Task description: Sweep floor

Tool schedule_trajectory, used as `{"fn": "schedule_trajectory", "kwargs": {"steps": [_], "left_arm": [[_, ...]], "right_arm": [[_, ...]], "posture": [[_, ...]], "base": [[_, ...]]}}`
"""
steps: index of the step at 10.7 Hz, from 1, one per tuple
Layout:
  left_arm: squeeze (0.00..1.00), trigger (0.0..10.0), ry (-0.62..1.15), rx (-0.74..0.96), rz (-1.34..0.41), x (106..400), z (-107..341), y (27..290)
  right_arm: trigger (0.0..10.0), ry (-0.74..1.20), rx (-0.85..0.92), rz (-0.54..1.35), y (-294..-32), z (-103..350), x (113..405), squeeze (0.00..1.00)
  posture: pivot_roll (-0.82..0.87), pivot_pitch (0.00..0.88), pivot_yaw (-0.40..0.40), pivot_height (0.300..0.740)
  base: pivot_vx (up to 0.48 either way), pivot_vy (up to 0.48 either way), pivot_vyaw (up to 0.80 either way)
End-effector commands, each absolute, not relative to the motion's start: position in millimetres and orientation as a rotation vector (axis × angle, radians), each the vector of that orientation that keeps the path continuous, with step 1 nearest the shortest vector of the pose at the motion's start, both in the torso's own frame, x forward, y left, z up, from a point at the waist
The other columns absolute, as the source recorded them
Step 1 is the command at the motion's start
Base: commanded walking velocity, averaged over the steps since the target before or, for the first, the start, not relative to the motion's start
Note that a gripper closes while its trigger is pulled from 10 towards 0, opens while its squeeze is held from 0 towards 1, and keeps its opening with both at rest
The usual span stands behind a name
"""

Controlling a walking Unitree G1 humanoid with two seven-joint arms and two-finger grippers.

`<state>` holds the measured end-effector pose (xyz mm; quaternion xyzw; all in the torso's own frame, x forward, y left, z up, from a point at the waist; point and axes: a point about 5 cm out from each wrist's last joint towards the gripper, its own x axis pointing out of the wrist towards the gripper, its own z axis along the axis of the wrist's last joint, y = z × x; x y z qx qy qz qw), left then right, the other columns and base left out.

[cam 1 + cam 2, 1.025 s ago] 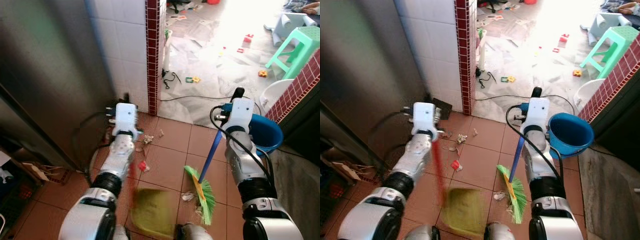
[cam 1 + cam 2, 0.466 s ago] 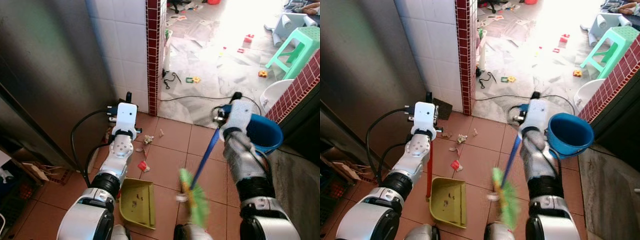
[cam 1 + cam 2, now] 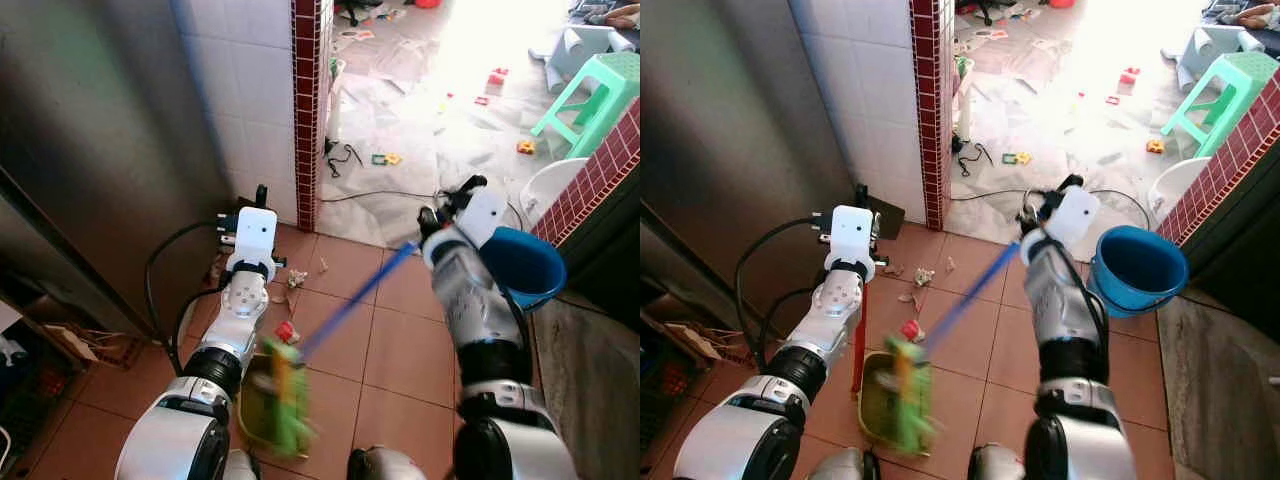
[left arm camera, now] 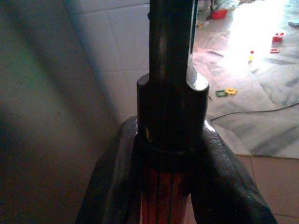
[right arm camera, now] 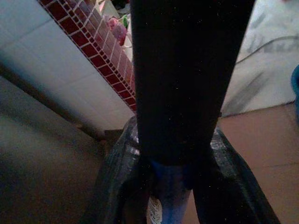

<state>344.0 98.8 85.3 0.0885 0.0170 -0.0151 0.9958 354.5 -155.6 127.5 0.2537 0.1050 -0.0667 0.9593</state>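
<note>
My right gripper (image 5: 170,177) is shut on the blue handle of a broom (image 3: 355,295). The handle slants down to the left, and the green bristles (image 3: 285,395) are blurred over the dustpan. That yellow-green dustpan (image 3: 875,400) rests on the brown tiles by my left side. Its red handle (image 3: 857,345) stands upright, with my left gripper (image 4: 170,154) shut on its black top. A red scrap (image 3: 285,330) lies just beyond the pan. Paper bits (image 3: 295,278) are scattered near the wall.
A blue bucket (image 3: 520,265) stands right of my right arm, beside a red-tiled wall edge. A red-tiled column (image 3: 308,110) and a metal cabinet (image 3: 90,150) close off the left. Cables (image 3: 380,195), toys and a green stool (image 3: 590,95) lie on the bright floor beyond.
The dustpan swung in and settled on the tiles by my left side. The broom head then swept left across the tiles onto the pan, its handle tilting over.
</note>
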Motion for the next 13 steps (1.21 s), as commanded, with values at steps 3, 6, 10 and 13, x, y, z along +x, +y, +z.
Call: {"fn": "schedule_trajectory", "kwargs": {"steps": [3,6,10,13], "left_arm": [[0.00,10.0,0.039,0.163,-0.058,342.5,82.7,95.3],[0.00,10.0,0.016,0.093,-0.074,345.0,89.4,93.6],[0.00,10.0,0.018,0.044,-0.129,344.7,90.9,87.7],[0.00,10.0,0.000,-0.040,-0.246,342.3,95.3,75.7]], "right_arm": [[10.0,0.031,0.499,-0.015,-152.0,181.9,366.7,0.00],[10.0,-0.210,0.295,0.115,-150.5,225.6,363.0,0.00],[10.0,-0.469,-0.026,-0.008,-183.2,260.5,354.4,0.00],[10.0,-0.284,-0.123,-0.141,-202.0,211.9,354.0,0.00]], "posture": [[-0.10,0.047,0.018,0.740],[-0.11,0.048,0.019,0.740],[-0.11,0.048,0.019,0.740],[-0.10,0.038,0.022,0.740]], "base": [[0.000,0.000,0.00],[0.000,0.000,0.00],[0.000,0.000,0.00],[0.000,0.000,0.00]]}}
